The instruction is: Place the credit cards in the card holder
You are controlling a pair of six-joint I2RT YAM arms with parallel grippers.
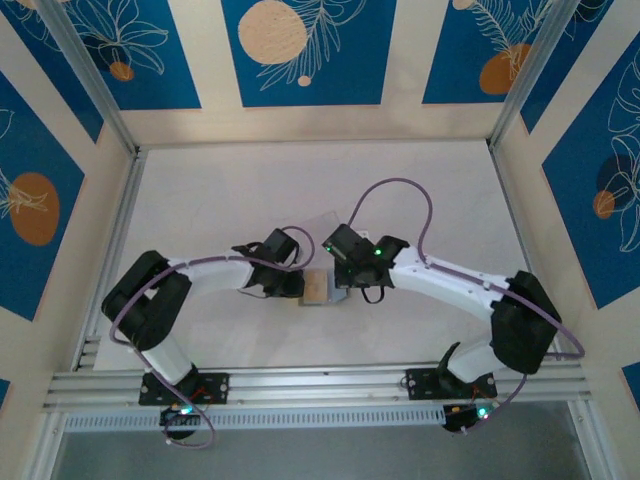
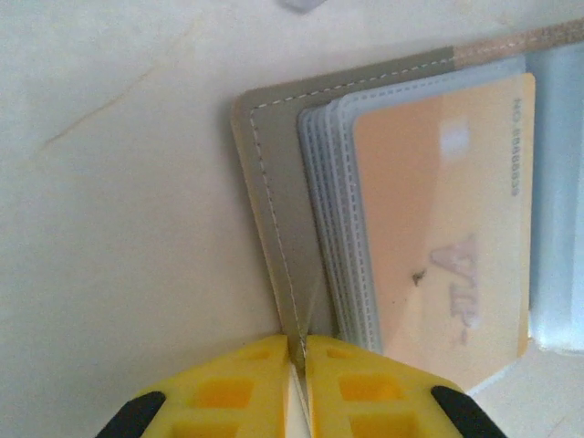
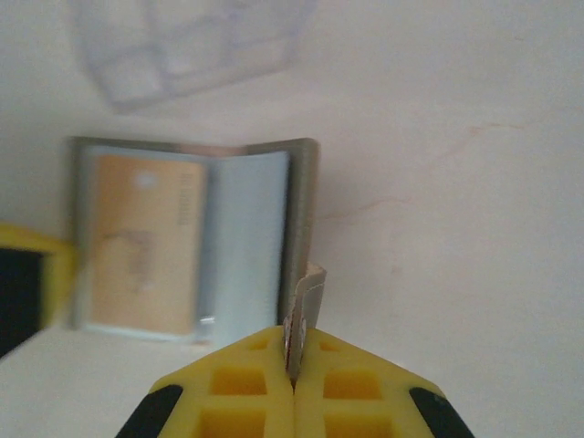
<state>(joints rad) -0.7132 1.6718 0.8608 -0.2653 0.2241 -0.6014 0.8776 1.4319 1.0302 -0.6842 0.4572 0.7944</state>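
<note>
Glossy tan card (image 2: 438, 228) in stitched matt grey card holder (image 2: 269, 155).

Robot test cell, aluminium-framed table (image 1: 220, 200), printed wall panels (image 1: 300, 50)

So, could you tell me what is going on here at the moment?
Both arms hold the wallet open on the table. The left gripper pinches one edge, the right gripper the opposite edge. A tan card lies on the pale-blue pockets inside; whether it is tucked in is unclear. A clear case sits just beyond.
</note>
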